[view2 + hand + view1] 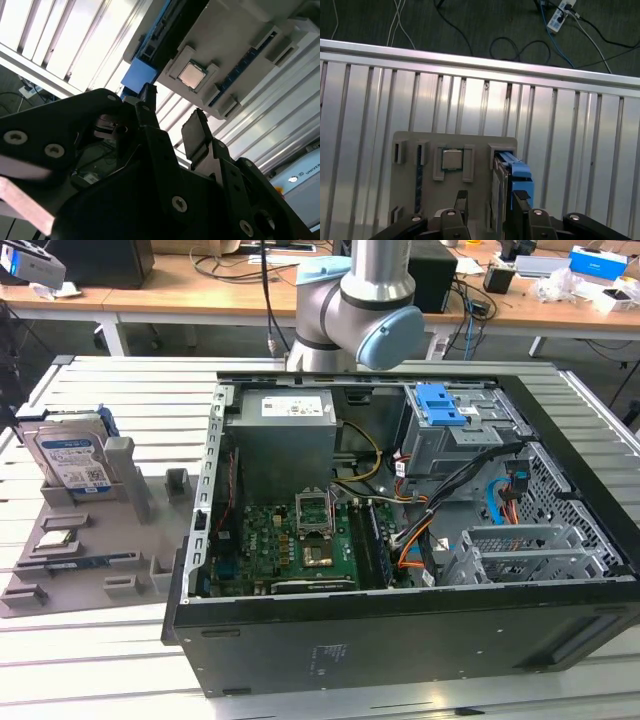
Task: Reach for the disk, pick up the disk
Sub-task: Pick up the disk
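Observation:
The disk [70, 455] stands on edge in a slot of the grey holder tray [100, 540], at the exterior view's left. It is a silver drive with a blue-and-white label and blue side rails. In the first wrist view I see the disk [501, 185] edge-on from above, and its blue rail [521, 175] beside it. My gripper [491, 199] hovers above it, open, with one finger on either side of the disk's line and nothing held. In the second wrist view my gripper [170, 117] is spread, with the disk's blue end [137, 75] just beyond the fingertips [148, 97].
A small square processor chip [452, 159] sits in the tray [470, 142] beside the disk. An open computer case [400, 540] with a blue-latched drive cage [440, 405] stands at the exterior view's right. Everything rests on a slatted metal table [120, 380]. Cables [520, 45] lie on the floor.

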Action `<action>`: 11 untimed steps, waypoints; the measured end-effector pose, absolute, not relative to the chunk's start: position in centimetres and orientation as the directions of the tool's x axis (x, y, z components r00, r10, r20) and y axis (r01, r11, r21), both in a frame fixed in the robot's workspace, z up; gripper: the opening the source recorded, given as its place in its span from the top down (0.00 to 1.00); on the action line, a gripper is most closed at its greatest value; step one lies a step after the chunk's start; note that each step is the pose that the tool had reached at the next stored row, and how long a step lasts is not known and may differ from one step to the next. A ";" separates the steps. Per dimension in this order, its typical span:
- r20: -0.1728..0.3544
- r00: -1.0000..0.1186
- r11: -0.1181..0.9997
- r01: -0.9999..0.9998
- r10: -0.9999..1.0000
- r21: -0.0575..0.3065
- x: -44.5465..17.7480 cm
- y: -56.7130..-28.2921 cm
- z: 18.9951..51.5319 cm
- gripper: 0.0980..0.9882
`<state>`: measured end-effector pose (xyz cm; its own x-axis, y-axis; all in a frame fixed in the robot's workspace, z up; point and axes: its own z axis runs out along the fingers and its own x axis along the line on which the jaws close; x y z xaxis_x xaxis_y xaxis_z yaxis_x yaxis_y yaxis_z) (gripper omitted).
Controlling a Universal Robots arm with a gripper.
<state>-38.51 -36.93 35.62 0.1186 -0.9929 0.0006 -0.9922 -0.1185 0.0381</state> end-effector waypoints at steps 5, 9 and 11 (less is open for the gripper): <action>0.001 0.119 -0.118 -0.992 -0.993 0.038 -38.5 -35.9 35.6 0.57; 0.001 0.119 -0.118 -0.992 -0.993 0.038 -38.5 -34.9 35.6 0.57; 0.001 0.119 -0.118 -0.992 -0.993 0.038 -38.5 -34.6 35.6 0.57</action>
